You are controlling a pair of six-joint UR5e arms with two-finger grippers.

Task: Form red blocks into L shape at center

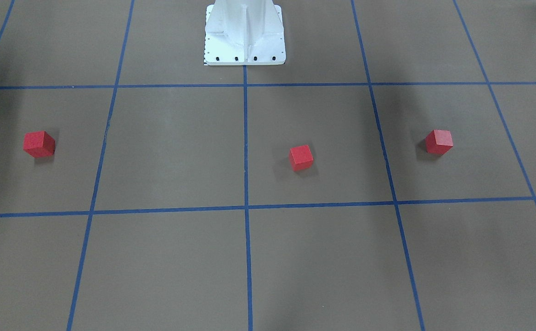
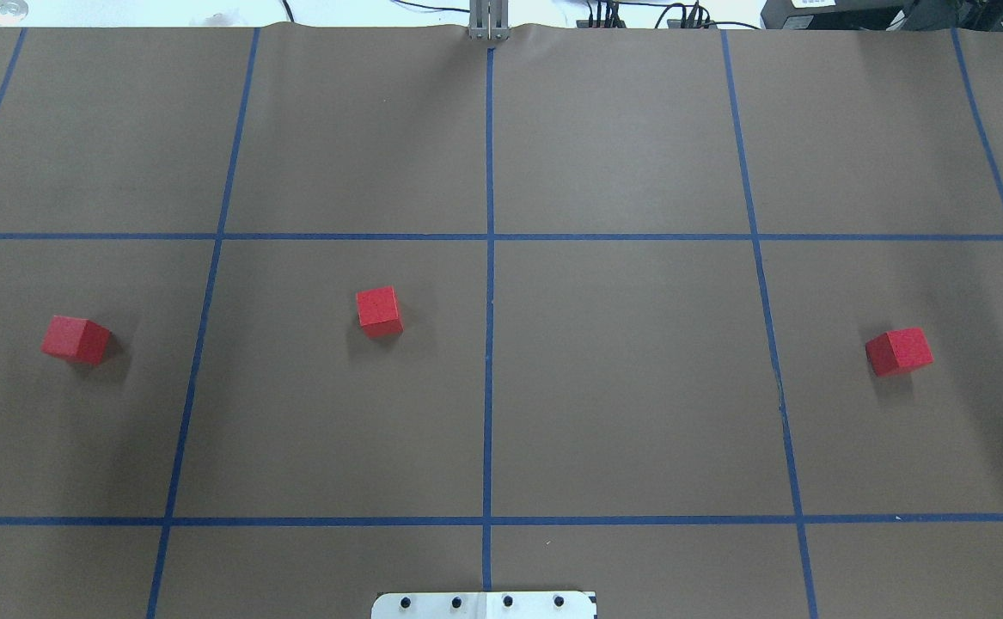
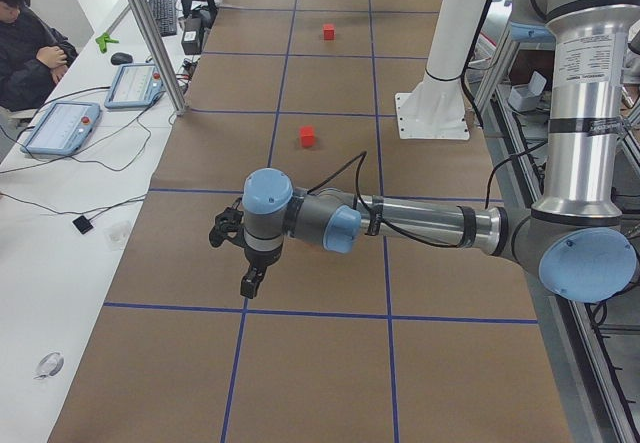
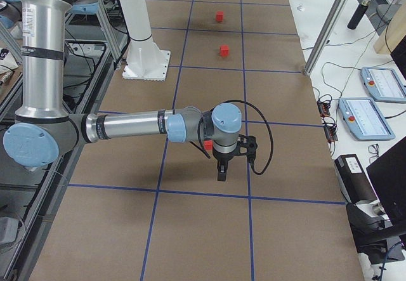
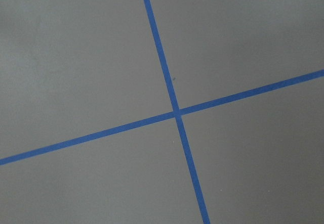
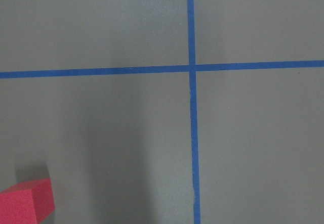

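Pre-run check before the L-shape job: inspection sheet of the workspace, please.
surface: brown sheet gridded with blue tape, flat.
job's things: three matte red cubes, at robot's left, left of middle, and right; all apart, none on a tape crossing.
clutter: nothing seen.
grippers: left gripper and right gripper hang above the sheet; jaws unreadable.
cables: black cable looped at each wrist.
surroundings: seated person, teach pendant, side table.

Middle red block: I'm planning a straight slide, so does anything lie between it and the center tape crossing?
Nothing visible. Only bare brown surface separates the middle red block from the center crossing; the left block and the right block sit far aside.
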